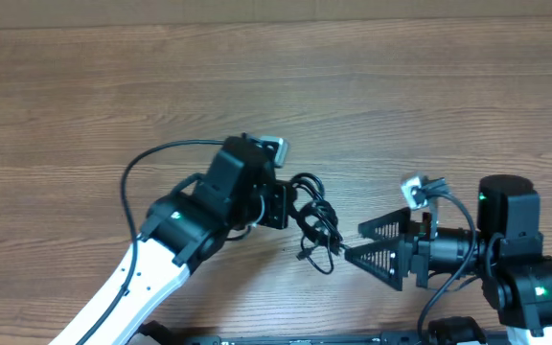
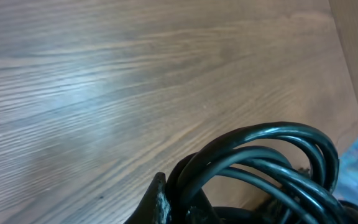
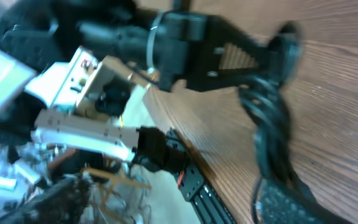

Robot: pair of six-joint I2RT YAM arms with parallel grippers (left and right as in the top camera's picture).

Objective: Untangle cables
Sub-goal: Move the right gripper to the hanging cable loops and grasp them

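Nearest the left wrist lens: glossy black loops of the cables (image 2: 272, 162), arching up from beside a dark fingertip (image 2: 157, 199) at the bottom edge. Grips that side of the bundle with the left hand (image 1: 284, 205), clenched hard on the cords. Probably serves as an anchor, so that a pull from the other side draws a strand out rather than dragging the whole knot along.

From overhead, places the bundle near the middle of the wooden desk (image 1: 401, 96), between the two arms, spilling from the left hand's tips toward the right. Not resting on the wood but lifted well off it. Trails one loose end down and rightward, just beside the lower tip of the right hand (image 1: 353, 241), perhaps touching it.

Shows the right hand released, jaws spread apart and aimed straight at the tangle, nothing visibly between them. Likely set that way to take the nearest stray end or an outer loop.

Through the right wrist camera, blurred: dark cords dangling below the opposite hand's tips, too smeared to separate single strands.

Looks barely begun: one knotted clump, no cord lying apart. Calls next for a clean pinch on a single strand; risks catching two cords at once and tightening the knot.
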